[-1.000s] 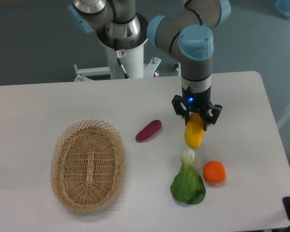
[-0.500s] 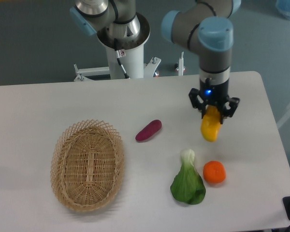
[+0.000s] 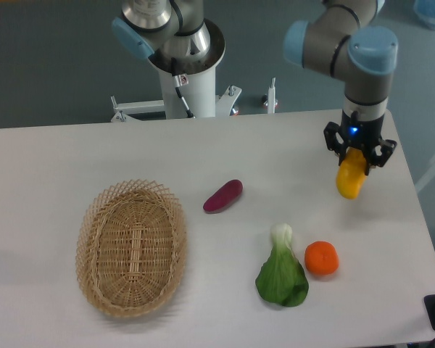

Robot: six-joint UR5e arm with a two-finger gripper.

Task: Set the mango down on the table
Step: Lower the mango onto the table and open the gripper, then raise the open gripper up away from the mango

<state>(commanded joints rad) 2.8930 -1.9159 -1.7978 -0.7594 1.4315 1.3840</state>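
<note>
Wicker basket (image 3: 131, 249) empty, mango (image 3: 349, 181) in gripper (image 3: 356, 161)

Open white surface of the table (image 3: 72, 156) is being left along the far edge and the far left. The near left is being occupied by the wicker basket (image 3: 131, 247). The middle is being blocked by the sweet potato (image 3: 223, 195), the near right by the bok choy (image 3: 282, 270) and the orange (image 3: 322, 258).
</note>
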